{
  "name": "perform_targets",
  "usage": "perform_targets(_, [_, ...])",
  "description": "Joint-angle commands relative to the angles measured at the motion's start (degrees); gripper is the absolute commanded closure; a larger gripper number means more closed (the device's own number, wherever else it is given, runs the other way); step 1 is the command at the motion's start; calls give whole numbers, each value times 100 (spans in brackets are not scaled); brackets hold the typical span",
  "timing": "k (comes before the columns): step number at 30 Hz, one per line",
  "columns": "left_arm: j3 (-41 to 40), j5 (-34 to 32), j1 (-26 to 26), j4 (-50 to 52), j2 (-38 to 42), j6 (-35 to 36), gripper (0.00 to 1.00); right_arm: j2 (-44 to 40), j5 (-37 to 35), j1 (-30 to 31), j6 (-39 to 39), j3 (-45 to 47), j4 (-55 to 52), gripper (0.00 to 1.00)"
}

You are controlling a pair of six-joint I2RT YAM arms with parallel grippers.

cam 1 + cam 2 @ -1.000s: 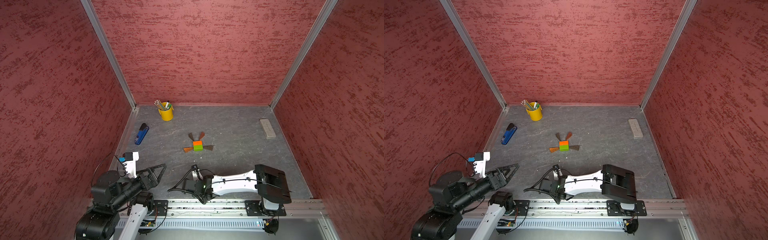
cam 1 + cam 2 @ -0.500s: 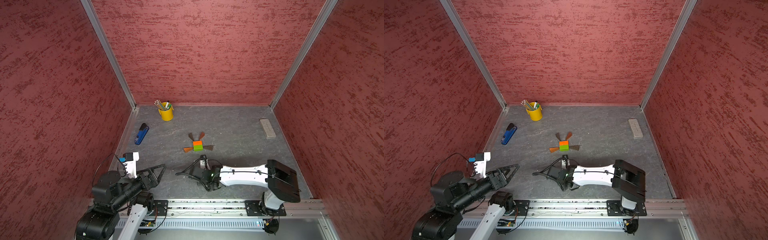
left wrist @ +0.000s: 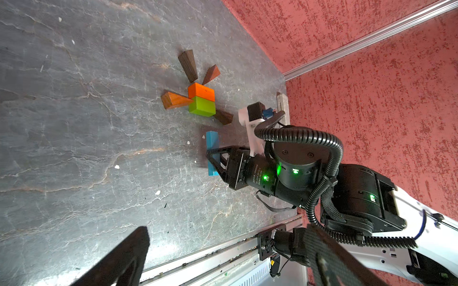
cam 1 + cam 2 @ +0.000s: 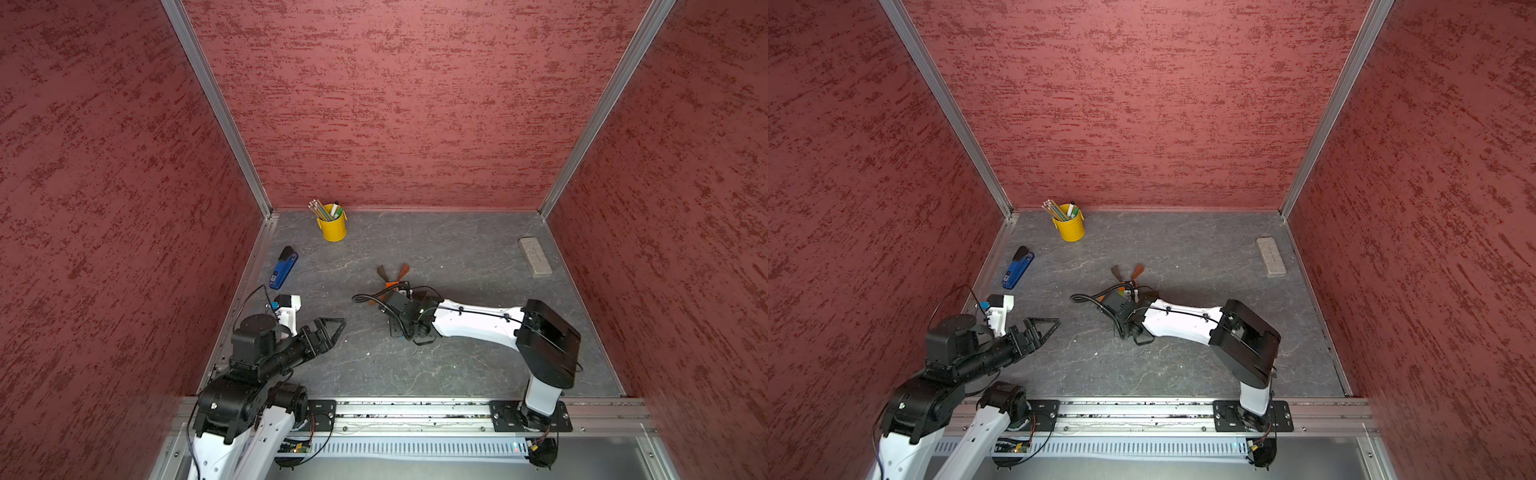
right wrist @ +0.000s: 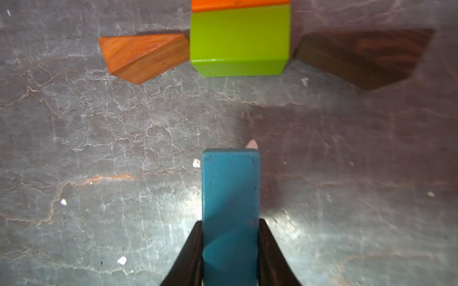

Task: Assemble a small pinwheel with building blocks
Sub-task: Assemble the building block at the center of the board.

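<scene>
grey floor [image 5: 99, 148], wrist-view blue bar [image 5: 230, 188] in right claw [image 5: 230, 222]

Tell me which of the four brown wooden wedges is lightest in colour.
The orange-brown wooden wedge beside the green rectangular block, with the dark brown wedge on that block's opposite side. The other three wedges are all darker.

Green block [image 5: 239, 34] lies flat, orange block [image 5: 238, 5] touching one long side; orange-brown wedge [image 5: 143, 57] butts one short end of the green block, dark wedge [image 5: 364, 57] sits just beside the opposite end; beyond the orange block, second dark wedge [image 3: 188, 65] and red-brown wedge [image 3: 211, 74] fan outward, narrow ends toward it; blue bar [image 5: 230, 198] points end-on at the green block's free long side, apart from it, pinched along its edges by the right gripper [image 5: 230, 222].
</scene>
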State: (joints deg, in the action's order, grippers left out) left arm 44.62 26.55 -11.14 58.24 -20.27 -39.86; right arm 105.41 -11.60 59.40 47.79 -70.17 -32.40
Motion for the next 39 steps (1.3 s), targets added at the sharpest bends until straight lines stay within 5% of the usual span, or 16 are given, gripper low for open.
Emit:
perform_targets(1, [-97, 256, 89, -531, -105, -219, 0, 202, 11, -74, -281, -272, -167, 83])
perform_targets(11, [-443, 806, 570, -527, -51, -557, 0, 440, -245, -204, -411, -364, -315, 81])
perform_targets(39, [-186, 605, 597, -355, -105, -337, 0, 1100, -220, -460, -449, -902, -398, 81])
